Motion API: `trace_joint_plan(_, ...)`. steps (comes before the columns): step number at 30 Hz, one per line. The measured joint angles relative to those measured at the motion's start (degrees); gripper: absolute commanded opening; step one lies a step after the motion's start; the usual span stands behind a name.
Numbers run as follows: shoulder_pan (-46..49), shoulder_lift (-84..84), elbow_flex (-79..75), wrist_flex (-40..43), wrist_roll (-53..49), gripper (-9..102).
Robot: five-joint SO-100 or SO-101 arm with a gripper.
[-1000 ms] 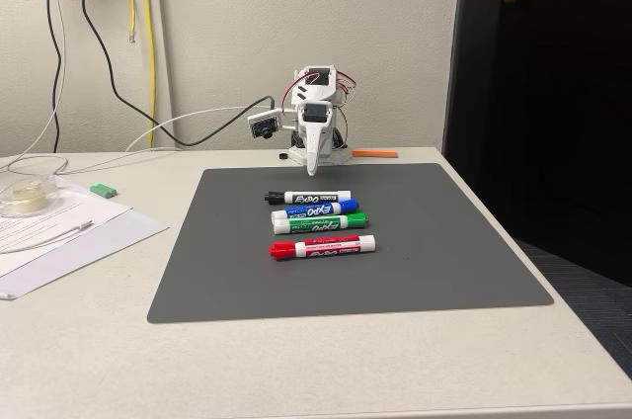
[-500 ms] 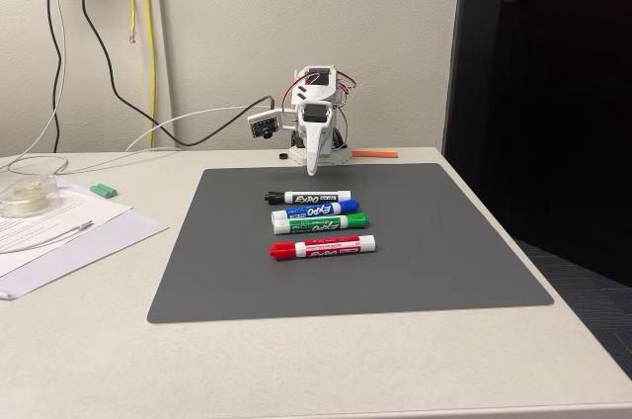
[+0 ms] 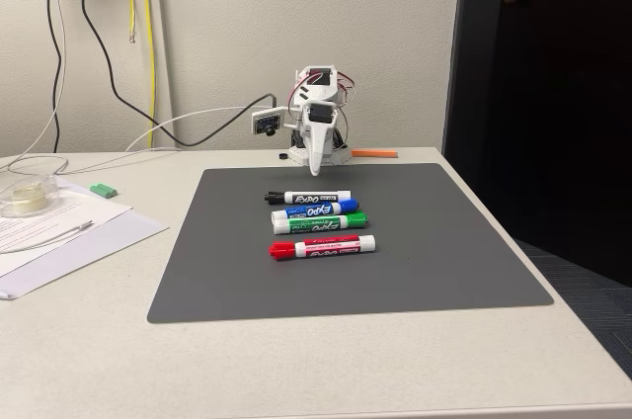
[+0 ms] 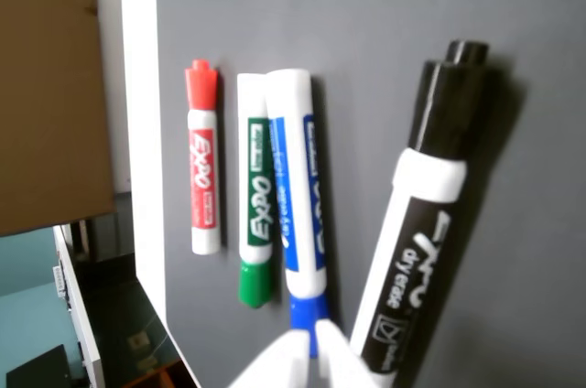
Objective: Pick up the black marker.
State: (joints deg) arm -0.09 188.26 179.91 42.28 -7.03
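Four slim white Expo markers on dark grey mat [image 3: 415,261]: black-capped marker [image 3: 308,197] at 12 o'clock, blue [image 3: 316,209], green [image 3: 320,223], red [image 3: 323,247] nearest; white gripper [image 4: 311,351] fingers pressed together

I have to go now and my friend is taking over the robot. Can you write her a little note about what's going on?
Gripper: shows at the bottom edge of the wrist view, above the mat; holds nothing; open or shut is unclear.
Black marker: lies on the grey mat, the marker nearest the arm, beside the blue marker.
Done: nothing picked up yet.
Left: reach the black marker, grip it, lift.
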Motion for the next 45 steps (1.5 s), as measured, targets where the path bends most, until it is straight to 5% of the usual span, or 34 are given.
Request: trace_joint_plan(45,1.3,-0.1,-0.5,-2.7,7.9,0)
